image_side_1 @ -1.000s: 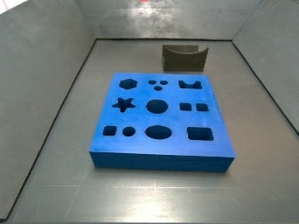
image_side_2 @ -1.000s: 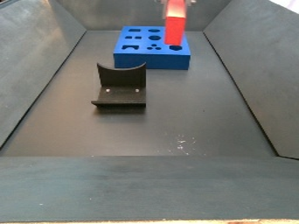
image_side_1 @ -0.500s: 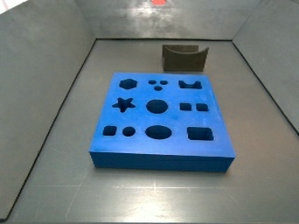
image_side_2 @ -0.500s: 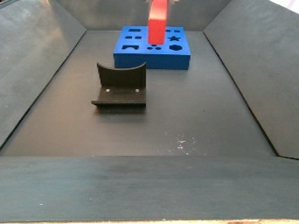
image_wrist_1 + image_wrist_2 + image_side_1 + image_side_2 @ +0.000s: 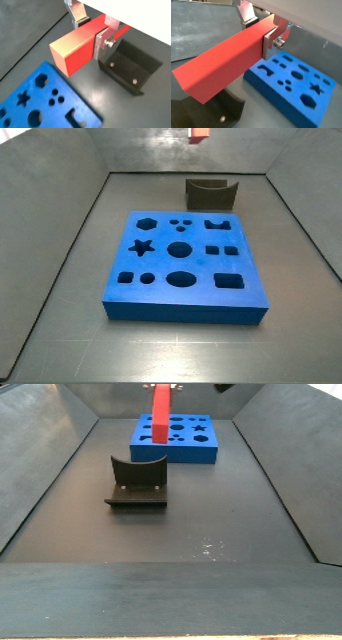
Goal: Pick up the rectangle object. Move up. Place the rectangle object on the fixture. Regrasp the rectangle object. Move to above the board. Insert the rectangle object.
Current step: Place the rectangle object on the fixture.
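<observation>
Overhead, the hand (image 5: 92, 31) grips the rectangle object (image 5: 75, 49) near the fixture; no writing visible.

Both wrist views sit close behind the gripper (image 5: 91, 31), looking past its flat silver fingers (image 5: 272, 41) along the clamped long red-orange rectangular bar (image 5: 75, 49) to the large blue slab with dark cut-out holes (image 5: 294, 87) and the small dark notched fixture (image 5: 130, 67) below. A side view looks down steeply from the slab's (image 5: 182, 264) near edge with the fixture (image 5: 210, 194) behind it, while a side view looks from the opposite end, lower and farther, with the fixture (image 5: 138, 484) nearer than the slab (image 5: 183, 440).
</observation>
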{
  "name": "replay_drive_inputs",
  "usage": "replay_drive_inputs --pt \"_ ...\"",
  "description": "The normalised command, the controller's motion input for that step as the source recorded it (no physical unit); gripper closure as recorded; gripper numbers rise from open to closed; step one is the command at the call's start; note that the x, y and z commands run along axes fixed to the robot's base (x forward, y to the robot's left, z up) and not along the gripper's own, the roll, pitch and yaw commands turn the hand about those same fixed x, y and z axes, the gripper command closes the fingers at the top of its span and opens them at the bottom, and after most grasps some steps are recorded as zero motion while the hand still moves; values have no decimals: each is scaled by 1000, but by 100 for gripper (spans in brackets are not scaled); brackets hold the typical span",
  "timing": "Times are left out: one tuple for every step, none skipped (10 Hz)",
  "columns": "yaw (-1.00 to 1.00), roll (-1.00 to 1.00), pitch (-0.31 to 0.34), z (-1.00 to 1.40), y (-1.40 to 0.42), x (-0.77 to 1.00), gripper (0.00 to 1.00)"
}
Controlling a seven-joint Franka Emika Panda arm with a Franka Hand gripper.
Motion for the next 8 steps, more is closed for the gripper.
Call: replay_drive_inputs --pt "39 -1000 137 -29 15 703 100" --pt "13 -1000 156 -24 32 576 100" --pt "-11 -1000 171 -23 38 485 100" --pt "-40 -1000 185 -21 42 401 100" --pt "-90 -1000 208 -22 45 288 100" --pt "-137 -966 218 -24 47 210 100" --pt "-176 -732 181 -21 50 114 100" --pt "-199 -555 131 -18 52 69 100"
